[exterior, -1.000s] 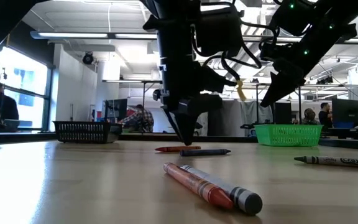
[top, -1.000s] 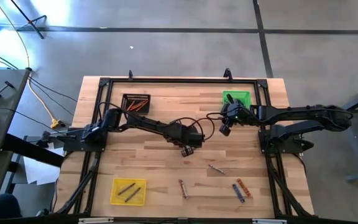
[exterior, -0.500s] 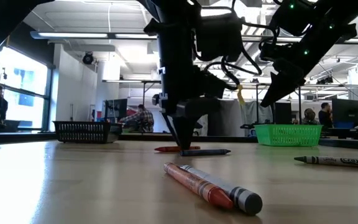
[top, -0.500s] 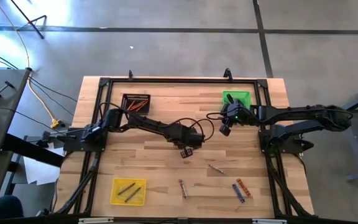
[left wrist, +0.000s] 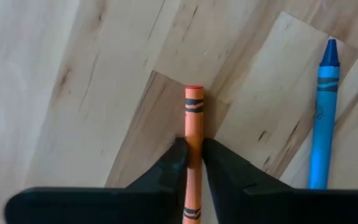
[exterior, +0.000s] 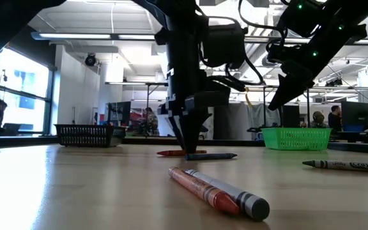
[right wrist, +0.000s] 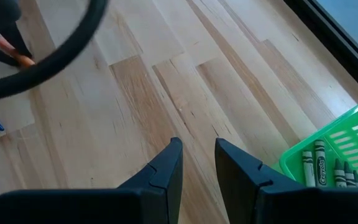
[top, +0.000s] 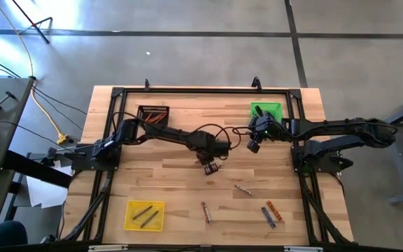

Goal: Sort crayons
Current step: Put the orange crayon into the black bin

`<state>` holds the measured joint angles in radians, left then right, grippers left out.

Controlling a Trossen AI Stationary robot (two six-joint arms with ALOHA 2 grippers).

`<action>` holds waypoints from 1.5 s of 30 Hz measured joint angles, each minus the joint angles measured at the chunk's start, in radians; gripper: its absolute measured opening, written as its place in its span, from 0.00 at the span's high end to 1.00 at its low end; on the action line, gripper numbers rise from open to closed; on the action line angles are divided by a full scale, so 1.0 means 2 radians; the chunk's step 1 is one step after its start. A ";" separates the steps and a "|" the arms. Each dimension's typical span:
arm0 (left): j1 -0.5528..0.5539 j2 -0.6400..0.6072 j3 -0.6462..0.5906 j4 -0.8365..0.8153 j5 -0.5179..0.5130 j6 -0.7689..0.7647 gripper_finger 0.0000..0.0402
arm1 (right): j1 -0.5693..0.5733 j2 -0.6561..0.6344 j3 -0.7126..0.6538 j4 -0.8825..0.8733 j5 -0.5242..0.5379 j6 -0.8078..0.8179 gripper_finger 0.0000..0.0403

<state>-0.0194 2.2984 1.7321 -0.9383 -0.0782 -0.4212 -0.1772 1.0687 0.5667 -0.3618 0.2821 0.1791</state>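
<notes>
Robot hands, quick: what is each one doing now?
Left gripper: closed on the orange crayon.
Right gripper: open, holding nothing.

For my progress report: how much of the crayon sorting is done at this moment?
Done: some crayons lie in the black tray, green tray and yellow tray. In hand: the left gripper pinches an orange crayon on the table. Left: the blue crayon beside it and several near the front edge.

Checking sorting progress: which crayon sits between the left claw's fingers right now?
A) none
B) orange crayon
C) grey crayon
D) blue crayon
B: in the left wrist view the left claw has its fingers closed against the orange crayon, while the blue crayon lies apart beside it.
</notes>
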 joint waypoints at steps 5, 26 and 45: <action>0.015 0.000 0.000 -0.003 0.026 0.003 0.98 | 0.000 0.000 0.000 0.000 0.000 0.002 0.78; 0.020 -0.035 -0.008 -0.038 -0.005 0.015 1.00 | 0.000 0.000 0.000 0.000 0.000 0.002 0.78; 0.060 -0.148 -0.004 -0.281 -0.175 -0.041 1.00 | 0.000 0.000 0.000 -0.010 0.000 0.002 0.78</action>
<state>0.0997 2.0019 1.7245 -1.5009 -0.4285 -0.5040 -0.1768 1.0687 0.5667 -0.3815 0.2817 0.1829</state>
